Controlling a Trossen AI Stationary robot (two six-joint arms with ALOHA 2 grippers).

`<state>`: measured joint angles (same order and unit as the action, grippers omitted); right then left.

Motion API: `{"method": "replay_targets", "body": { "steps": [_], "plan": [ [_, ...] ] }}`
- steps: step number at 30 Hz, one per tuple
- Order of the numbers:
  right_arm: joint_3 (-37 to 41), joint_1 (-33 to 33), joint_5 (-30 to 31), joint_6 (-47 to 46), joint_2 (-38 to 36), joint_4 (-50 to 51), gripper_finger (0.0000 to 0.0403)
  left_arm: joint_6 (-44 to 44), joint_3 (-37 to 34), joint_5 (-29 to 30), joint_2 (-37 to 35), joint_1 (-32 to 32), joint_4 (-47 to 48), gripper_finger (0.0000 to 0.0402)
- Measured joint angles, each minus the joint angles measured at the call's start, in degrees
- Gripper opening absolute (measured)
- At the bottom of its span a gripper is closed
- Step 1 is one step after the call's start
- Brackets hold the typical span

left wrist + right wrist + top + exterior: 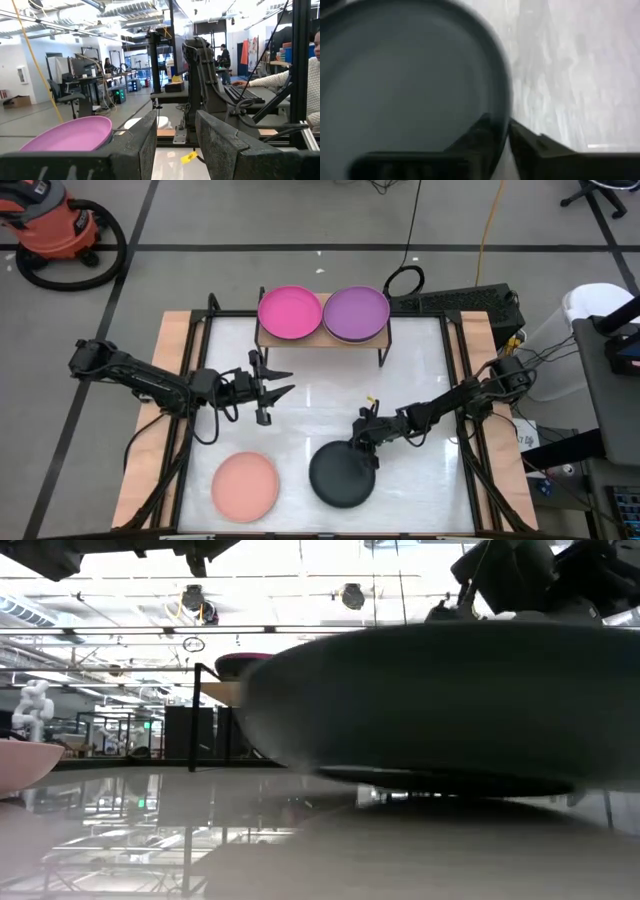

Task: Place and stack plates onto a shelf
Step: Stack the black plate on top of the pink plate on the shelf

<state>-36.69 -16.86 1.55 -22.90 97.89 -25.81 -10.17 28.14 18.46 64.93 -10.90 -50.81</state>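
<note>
Dark grey plate (440,705), near the counter's front edge: your right gripper (501,131) has its fingers clamped over the rim. Shelf (320,340) lies at the far edge; left gripper (275,388) idles, fingers spread.

— What carries everything?

— A white tabletop (320,380) with wooden side edges. The shelf (322,338) stands on it at the far edge, a light wooden top on thin black legs.

— What's on the shelf?

— Two plates, side by side and touching: the magenta plate (290,313) and the purple plate (355,314).

— And directly on the tabletop?

— Well in front of the shelf, near the front edge, the salmon pink plate (245,486), with the dark grey plate (342,475) just beside it.
</note>
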Motion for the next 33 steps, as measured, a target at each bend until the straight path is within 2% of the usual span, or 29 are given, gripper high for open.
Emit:
{"method": "replay_targets", "body": {
  "steps": [3,11,17,22,29,33],
  "plan": [
    [0.0,0.04,-0.07,1.38,-0.91,-0.25,0.001,0.02,0.0,0.0,0.0,0.0,0.0,0.0143],
    [0.02,2.83,0.55,3.31,-9.73,0.12,0.0002,0.26,0.0,0.0,-0.39,-0.15,-0.65,0.0143],
    [-1.95,7.43,7.96,9.36,-20.61,-0.58,0.0001,-3.08,0.04,0.0,-5.62,-3.8,-2.57,0.0143],
    [-6.84,14.38,12.15,15.74,-26.2,-1.13,0.0001,-9.63,0.07,0.38,-11.69,-8.86,1.63,0.0143],
    [-18.88,26.89,11.32,19.71,-23.08,-1.1,0.0001,-15.45,0.09,8.1,-13.25,-13.77,4.31,0.0143],
    [-26.49,33.75,6.23,19.52,-16.84,-0.74,0.0,-18.13,0.08,10.78,-13.28,-15.4,4.63,0.0143]
  ]
}}
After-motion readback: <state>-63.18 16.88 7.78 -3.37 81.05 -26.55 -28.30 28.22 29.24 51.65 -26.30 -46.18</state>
